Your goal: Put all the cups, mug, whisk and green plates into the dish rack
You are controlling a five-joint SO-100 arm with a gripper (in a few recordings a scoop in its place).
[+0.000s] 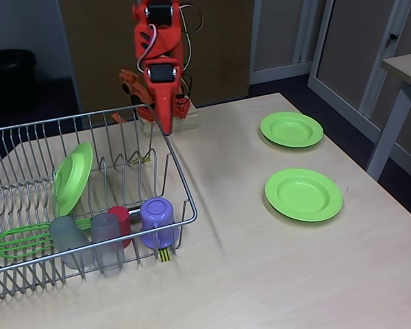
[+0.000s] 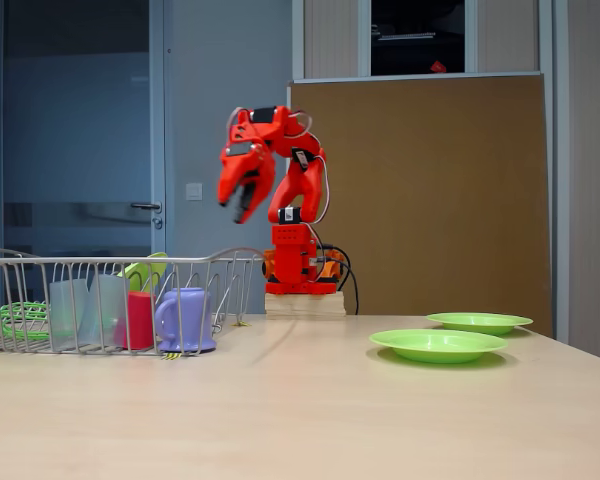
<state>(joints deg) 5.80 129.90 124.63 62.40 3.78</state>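
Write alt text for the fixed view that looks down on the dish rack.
A silver wire dish rack holds one green plate on edge, a green whisk, two grey cups, a red cup and a purple mug. Two more green plates lie on the table; the orange arm's hand hangs empty over the rack.

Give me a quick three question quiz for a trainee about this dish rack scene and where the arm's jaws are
1. True or false: the mug is inside the dish rack.
2. How many green plates lie flat on the table?
3. Which item lies at the rack's left end in a fixed view: A) whisk, B) red cup, C) mug?

Key:
1. True; it sits upside down beside the cups.
2. Two, and; a third stands in the rack.
3. A. The gripper hangs above the rack, holding nothing.
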